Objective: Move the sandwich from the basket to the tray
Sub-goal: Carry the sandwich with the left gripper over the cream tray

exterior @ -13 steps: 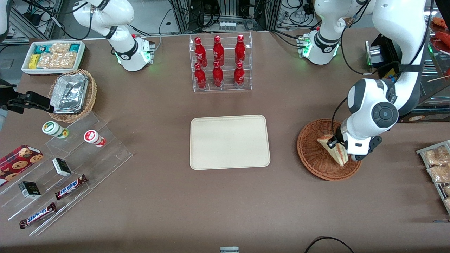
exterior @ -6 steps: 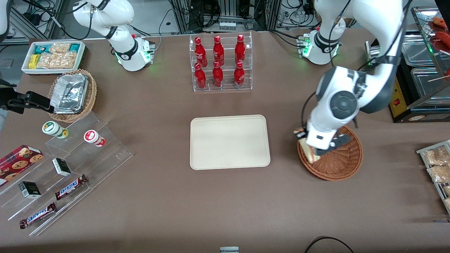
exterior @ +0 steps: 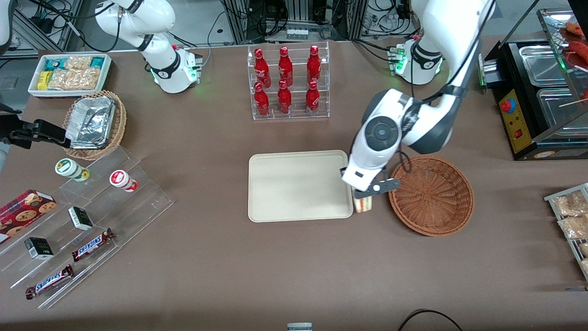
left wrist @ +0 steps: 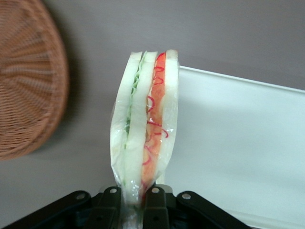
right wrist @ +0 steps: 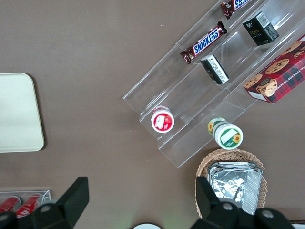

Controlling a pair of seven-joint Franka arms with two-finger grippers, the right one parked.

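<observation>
Sandwich clamped upright by its base in the gripper — carried above the table between basket and tray, apparently to clear the tray's rim.

A clear acrylic rack holds six red bottles in two tiers, farther from the front camera than the table's middle. Toward the parked arm's end: white bin of snack packets; just nearer, tan wicker basket holding foil trays. A clear stepped display carries two small cups, two dark small boxes, a cookie box and two Snickers bars. Toward the working arm's end: black appliance with steel pans, rack of bagged snacks.
</observation>
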